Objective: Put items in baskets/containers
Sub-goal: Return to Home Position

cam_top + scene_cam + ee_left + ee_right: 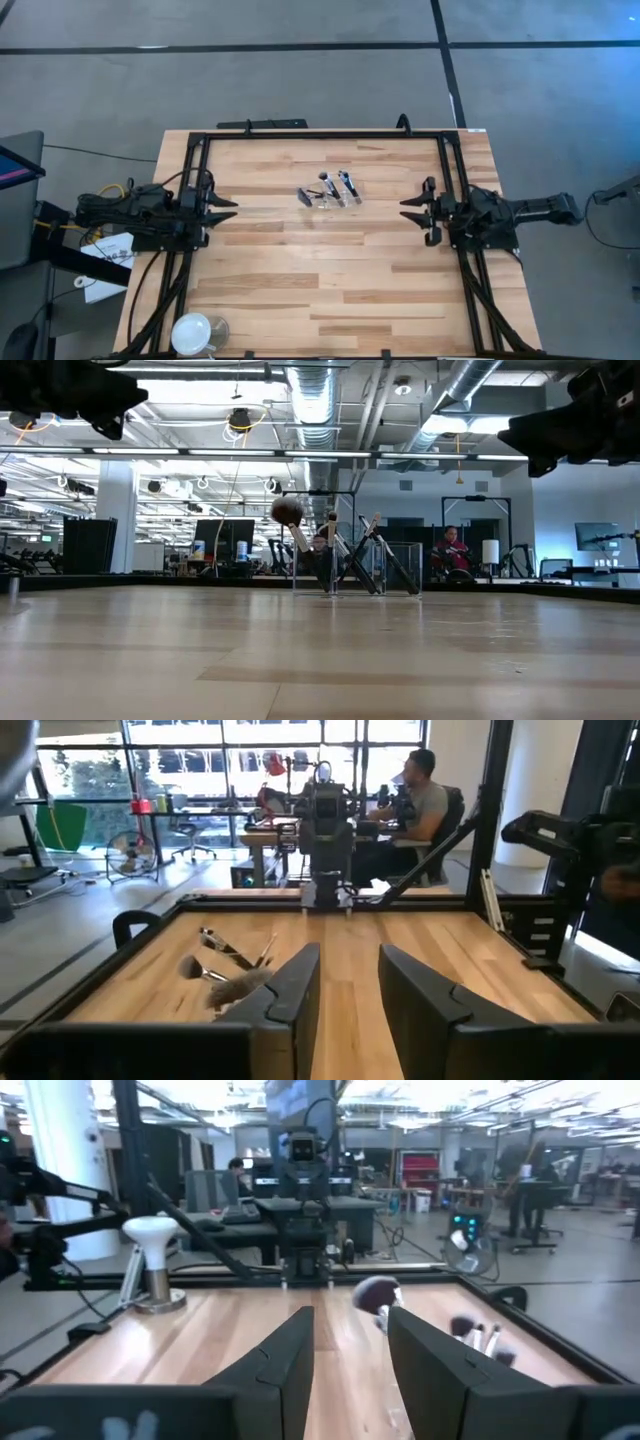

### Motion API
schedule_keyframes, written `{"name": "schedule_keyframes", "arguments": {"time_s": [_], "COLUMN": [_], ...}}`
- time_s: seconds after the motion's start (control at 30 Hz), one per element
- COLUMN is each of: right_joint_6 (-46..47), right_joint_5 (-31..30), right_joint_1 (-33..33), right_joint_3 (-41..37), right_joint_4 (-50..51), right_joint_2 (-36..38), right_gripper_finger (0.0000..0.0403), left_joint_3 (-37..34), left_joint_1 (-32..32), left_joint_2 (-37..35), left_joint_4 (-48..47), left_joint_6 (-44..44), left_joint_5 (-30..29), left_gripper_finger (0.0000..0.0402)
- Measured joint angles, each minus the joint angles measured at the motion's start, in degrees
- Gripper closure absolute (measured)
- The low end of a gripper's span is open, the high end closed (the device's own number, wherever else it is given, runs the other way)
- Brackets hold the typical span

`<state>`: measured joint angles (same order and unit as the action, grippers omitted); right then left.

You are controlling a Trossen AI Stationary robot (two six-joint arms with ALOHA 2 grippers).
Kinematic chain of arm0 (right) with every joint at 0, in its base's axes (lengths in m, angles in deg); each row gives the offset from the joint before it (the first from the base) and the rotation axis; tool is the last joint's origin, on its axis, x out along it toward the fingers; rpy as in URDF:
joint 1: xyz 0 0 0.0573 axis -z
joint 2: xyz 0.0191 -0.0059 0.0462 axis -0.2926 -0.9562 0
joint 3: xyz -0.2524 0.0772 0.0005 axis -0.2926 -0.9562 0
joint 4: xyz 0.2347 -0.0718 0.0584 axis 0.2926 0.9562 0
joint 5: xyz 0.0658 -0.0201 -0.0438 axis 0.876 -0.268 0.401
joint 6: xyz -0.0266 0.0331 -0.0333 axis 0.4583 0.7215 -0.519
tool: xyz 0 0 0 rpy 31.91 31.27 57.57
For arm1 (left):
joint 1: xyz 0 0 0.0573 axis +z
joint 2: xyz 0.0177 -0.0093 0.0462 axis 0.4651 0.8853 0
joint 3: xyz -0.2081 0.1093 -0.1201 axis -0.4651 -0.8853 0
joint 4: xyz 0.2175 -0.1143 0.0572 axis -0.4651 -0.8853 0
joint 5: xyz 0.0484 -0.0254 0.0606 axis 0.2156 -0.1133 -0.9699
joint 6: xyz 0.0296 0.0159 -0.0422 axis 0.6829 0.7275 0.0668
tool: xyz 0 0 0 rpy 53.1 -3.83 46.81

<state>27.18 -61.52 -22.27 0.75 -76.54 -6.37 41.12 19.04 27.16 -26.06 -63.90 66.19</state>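
Smooth, faintly glossy wood table (330, 290), clear plastic tray (412, 555), matt black metal frame (320, 135).

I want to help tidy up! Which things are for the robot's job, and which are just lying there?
For the job: brushes, leaning in the clear tray; left claw and right claw, both open, at the table's sides.
Just lying about: white lamp at a table corner on the left arm's side; paper beside the table.

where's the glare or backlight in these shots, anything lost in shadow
High view: even overhead light, no hard shadow around the brushes. Low view: bright ceiling lights backlight the brushes into dark silhouettes. Left wrist view: windows glare brightly; the left gripper reads dark in front.
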Motion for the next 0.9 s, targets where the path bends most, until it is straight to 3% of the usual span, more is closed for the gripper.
{"name": "schedule_keyframes", "arguments": {"time_s": [0.2,0.43,0.9], "right_joint_6": [-0.11,0.63,6.38], "right_joint_5": [0.07,0.03,0.01], "right_joint_1": [2.88,5.18,5.42], "right_joint_3": [0.0,-0.04,-0.09], "right_joint_4": [5.61,6.89,6.97], "right_joint_2": [5.6,6.2,6.13], "right_gripper_finger": [0.0282,0.0282,0.0282], "left_joint_3": [-0.94,-12.47,-13.06], "left_joint_1": [0.01,0.01,-0.01], "left_joint_2": [-0.08,-0.08,5.17], "left_joint_4": [1.43,17.98,17.31], "left_joint_6": [-0.33,-0.45,1.43], "left_joint_5": [0.52,0.79,1.05], "left_gripper_finger": [0.03,0.03,0.03]}}
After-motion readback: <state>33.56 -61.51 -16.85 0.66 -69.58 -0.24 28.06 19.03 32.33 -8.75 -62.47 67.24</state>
